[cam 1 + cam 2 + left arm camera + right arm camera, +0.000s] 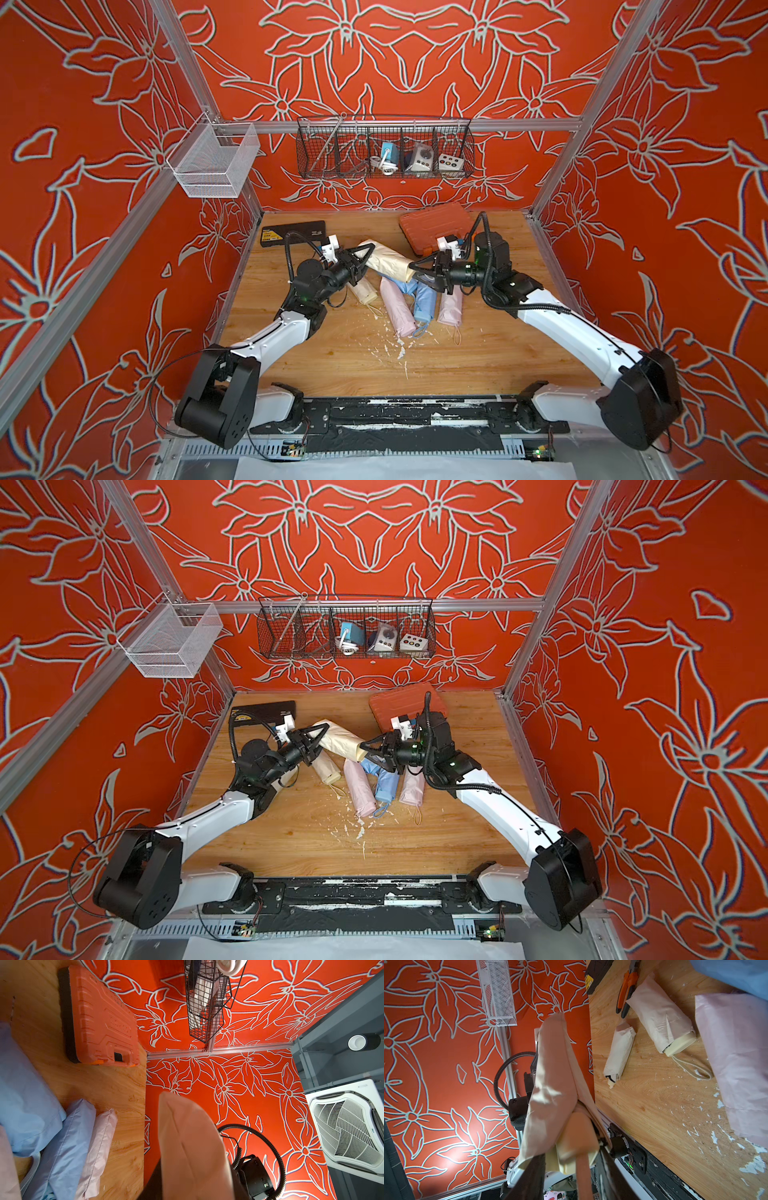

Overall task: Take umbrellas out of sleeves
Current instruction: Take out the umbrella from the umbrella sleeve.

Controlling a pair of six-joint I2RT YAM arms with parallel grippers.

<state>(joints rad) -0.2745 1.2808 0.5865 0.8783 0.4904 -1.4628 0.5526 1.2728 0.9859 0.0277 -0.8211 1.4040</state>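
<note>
Shows a cream sleeve (388, 259) slung above mid-table, far-left end pinched in the left gripper (371, 249), near-right end pinched together with the cream umbrella (571, 1147) in the right gripper (414, 269). Has other umbrellas (397, 309) piled directly beneath, an orange case (436, 226) just beyond the right gripper, and bare wooden table (478, 365) toward the near edge.
</note>
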